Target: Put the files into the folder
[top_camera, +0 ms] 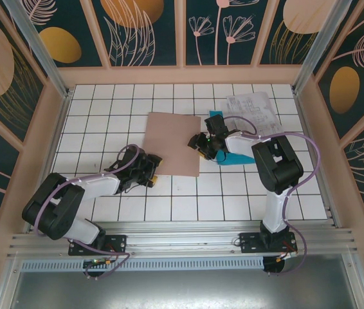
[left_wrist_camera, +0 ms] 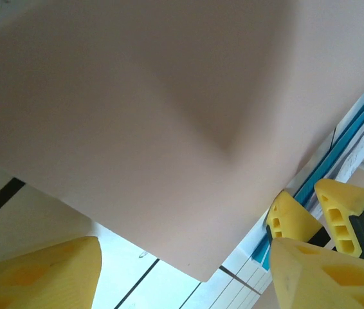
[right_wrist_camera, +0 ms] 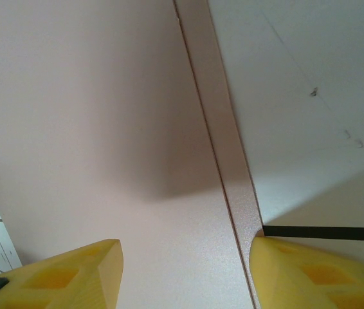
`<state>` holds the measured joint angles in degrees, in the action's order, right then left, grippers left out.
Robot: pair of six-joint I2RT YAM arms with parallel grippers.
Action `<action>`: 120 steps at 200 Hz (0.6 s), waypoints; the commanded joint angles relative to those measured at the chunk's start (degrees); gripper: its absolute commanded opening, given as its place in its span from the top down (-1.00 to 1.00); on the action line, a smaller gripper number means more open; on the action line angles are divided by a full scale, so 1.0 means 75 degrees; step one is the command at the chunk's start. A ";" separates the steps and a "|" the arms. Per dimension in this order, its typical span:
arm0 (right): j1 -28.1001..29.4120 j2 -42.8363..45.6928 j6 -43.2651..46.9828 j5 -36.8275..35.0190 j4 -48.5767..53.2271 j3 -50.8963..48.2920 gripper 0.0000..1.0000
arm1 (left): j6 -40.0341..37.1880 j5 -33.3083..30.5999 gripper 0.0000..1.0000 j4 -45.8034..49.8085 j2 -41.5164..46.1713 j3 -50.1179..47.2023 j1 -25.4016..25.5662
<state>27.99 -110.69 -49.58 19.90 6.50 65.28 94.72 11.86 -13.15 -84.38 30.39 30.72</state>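
Kraft-brown folder (top_camera: 172, 143) is lying shut and flat mid-worktop (top_camera: 105, 122), files (top_camera: 253, 112) sit just right of it with none inside yet, left hand (top_camera: 152, 170) gaping by its near corner, right hand (top_camera: 200, 148) spread over its right edge.

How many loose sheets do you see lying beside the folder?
2 that I can separate: the cyan-blue sheet, partly under the right arm, and the white printed sheet, farther back right. More white ones may lie stacked there.
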 commanded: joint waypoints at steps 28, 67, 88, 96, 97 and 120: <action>-0.0028 -0.0387 0.0202 -0.0064 0.0575 -0.0020 -0.15 | 0.0425 -0.0384 -0.31 -0.0573 -0.0199 -0.0254 0.0041; -0.0027 -0.0422 0.0265 0.0005 0.0595 -0.0037 -0.15 | 0.0312 -0.0350 -0.09 -0.1062 -0.0643 0.0066 0.0035; -0.0037 -0.0493 0.0304 0.0062 0.0612 0.0032 -0.15 | 0.0285 -0.0374 -0.01 -0.1038 -0.0632 0.0172 0.0050; -0.0039 -0.0522 0.0317 0.0077 0.0622 0.0053 -0.15 | 0.0285 -0.0364 0.01 -0.1047 -0.0634 0.0179 0.0051; -0.0040 -0.0528 0.0318 0.0083 0.0621 0.0064 -0.15 | 0.0285 -0.0363 0.01 -0.1059 -0.0633 0.0184 0.0046; -0.0043 -0.0614 0.0351 0.0133 0.0684 0.0161 -0.15 | 0.0340 -0.0307 0.03 -0.1147 -0.0702 0.0179 0.0064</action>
<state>27.75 -111.68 -48.29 21.30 6.83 66.52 96.14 9.98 -18.94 -88.86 30.52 30.76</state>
